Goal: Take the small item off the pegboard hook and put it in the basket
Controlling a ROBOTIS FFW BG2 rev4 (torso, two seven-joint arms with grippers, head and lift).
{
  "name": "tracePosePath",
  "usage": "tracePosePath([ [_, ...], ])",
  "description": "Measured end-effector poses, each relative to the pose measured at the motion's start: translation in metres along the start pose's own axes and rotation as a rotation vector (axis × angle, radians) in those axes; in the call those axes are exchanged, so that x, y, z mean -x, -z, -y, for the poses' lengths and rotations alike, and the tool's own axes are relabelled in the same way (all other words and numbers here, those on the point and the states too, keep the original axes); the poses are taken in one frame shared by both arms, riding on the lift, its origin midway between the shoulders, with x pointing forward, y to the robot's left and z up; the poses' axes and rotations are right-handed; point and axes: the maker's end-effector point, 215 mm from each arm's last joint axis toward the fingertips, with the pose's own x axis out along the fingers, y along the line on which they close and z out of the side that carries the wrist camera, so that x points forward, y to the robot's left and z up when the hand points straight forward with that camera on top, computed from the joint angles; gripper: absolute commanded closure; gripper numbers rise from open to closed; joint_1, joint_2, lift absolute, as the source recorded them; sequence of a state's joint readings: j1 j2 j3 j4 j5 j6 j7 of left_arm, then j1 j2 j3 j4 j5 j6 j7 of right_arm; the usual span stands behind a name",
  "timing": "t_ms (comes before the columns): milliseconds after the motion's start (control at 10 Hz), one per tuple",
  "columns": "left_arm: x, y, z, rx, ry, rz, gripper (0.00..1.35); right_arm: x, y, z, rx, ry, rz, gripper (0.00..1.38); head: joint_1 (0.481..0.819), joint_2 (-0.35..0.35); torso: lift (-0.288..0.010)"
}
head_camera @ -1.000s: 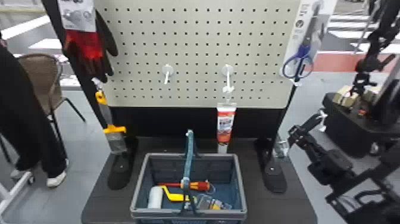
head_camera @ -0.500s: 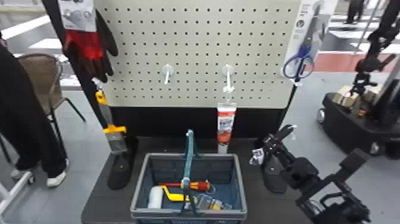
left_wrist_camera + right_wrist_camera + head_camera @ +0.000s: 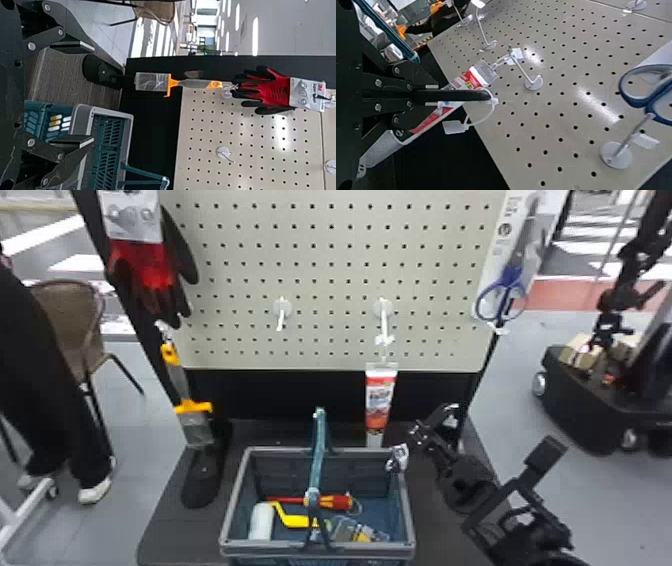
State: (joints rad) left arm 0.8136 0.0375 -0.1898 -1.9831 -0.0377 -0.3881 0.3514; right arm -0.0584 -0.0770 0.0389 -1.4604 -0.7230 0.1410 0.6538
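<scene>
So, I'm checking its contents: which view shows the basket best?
The head view: it shows the basket from above, with the red screwdriver inside. The left wrist view shows part of its rim and side; the right wrist view, part of its handle.

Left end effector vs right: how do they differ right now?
- Grip: the left end effector stands open with nothing between its fingers; the right end effector is closed on a slim black item with a looped white tag.
- Backdrop: in its wrist view, the left has the basket behind it; the right has the red-and-white tube.
Shared: both black, two-fingered.
</scene>
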Motion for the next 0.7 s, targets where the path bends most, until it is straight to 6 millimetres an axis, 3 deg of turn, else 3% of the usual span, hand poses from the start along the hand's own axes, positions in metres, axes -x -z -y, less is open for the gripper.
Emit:
tracePosePath([
  [700, 0.000, 0.001, 0.001, 0.002, 0.005, 0.000, 0.47, -0.023, 0.074, -0.031, -0.096, -0.084, -0.127, 1.20, 0.549, 0.000, -0.100],
])
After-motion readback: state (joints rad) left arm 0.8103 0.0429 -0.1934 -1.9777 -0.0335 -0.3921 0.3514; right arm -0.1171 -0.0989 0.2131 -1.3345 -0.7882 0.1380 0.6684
